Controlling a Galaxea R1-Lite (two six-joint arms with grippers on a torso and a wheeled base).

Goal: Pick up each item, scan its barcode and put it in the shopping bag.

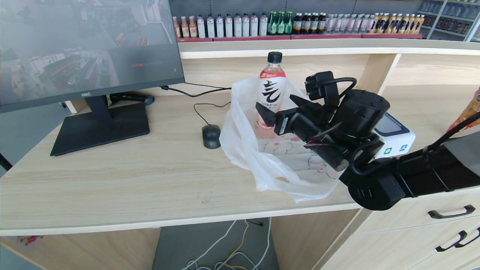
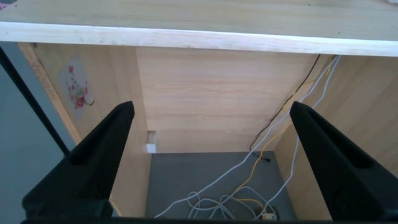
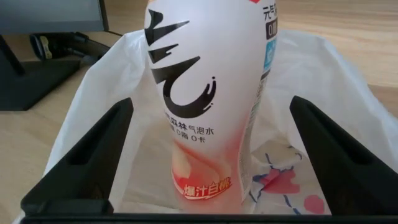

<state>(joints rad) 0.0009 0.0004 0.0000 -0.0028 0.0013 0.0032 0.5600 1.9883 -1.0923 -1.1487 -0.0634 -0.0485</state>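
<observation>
— Right end effector (image 1: 281, 108), how do its fingers stand?
— Spread wide, one on each side of the bottle (image 1: 272, 88). The right wrist view shows a gap on both sides, so nothing is gripped.
— And the bottle itself?
— Upright inside the shopping bag (image 1: 240, 146) on the tabletop (image 1: 131, 180). The bag's plastic veils its base in the head view, and its cap is cut off in the right wrist view.
— What about the left end effector (image 2: 211, 109)?
— Wide apart too, holding nothing, below the tabletop's edge and facing the cables (image 2: 249, 180) underneath.
— Anything else half hidden?
— A white box with a screen (image 1: 393, 133) just beyond the bag, partly covered by the right arm. A mouse (image 1: 211, 136) lies near the bag, and the monitor (image 1: 86, 48) is cut off at the picture's edge.
</observation>
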